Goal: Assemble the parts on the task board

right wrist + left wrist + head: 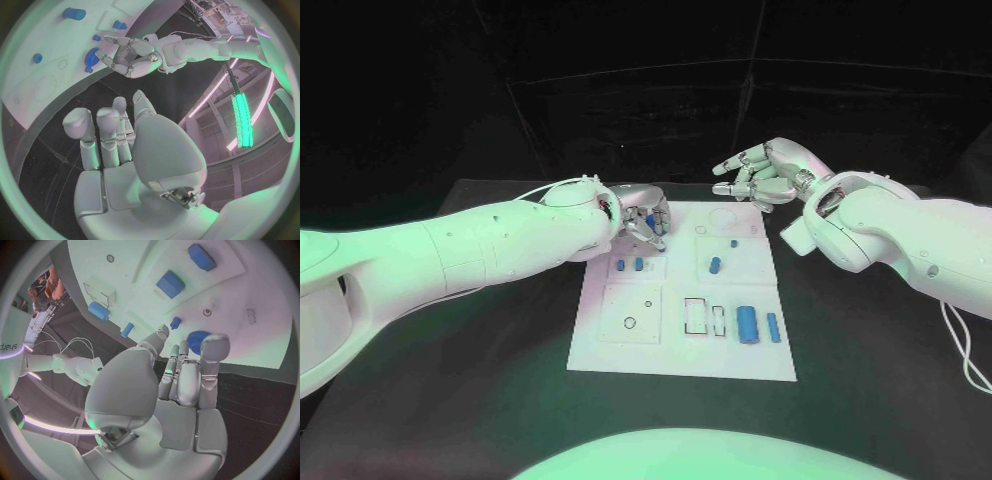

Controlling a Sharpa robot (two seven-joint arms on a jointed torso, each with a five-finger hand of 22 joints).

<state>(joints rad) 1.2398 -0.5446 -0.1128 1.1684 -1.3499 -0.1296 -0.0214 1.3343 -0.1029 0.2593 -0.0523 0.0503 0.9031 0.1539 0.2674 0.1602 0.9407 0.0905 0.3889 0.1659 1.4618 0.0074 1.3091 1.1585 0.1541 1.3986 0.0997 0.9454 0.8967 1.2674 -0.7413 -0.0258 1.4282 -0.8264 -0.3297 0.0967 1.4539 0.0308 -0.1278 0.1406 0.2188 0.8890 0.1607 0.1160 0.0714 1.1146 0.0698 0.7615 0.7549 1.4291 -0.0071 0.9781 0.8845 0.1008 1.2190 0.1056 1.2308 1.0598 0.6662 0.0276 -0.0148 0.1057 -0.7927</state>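
The white task board (682, 360) lies in the middle of the black table. My left hand (640, 222) reaches down onto the board's far left corner. In the left wrist view its fingers (181, 367) and thumb sit on either side of a blue gear (197, 340), which lies flat on the board (262, 290). The right wrist view shows that left hand (131, 52) at the gear's (92, 59) edge. My right hand (764, 170) hovers past the board's far right corner, fingers apart and holding nothing (119, 145).
Several blue parts lie on the board: two short pieces (629, 265) in a left cell, a peg (714, 265) in the middle, and two long pins (760, 326) at the near right. Beside them are empty rectangular slots (695, 316). Black table surrounds the board.
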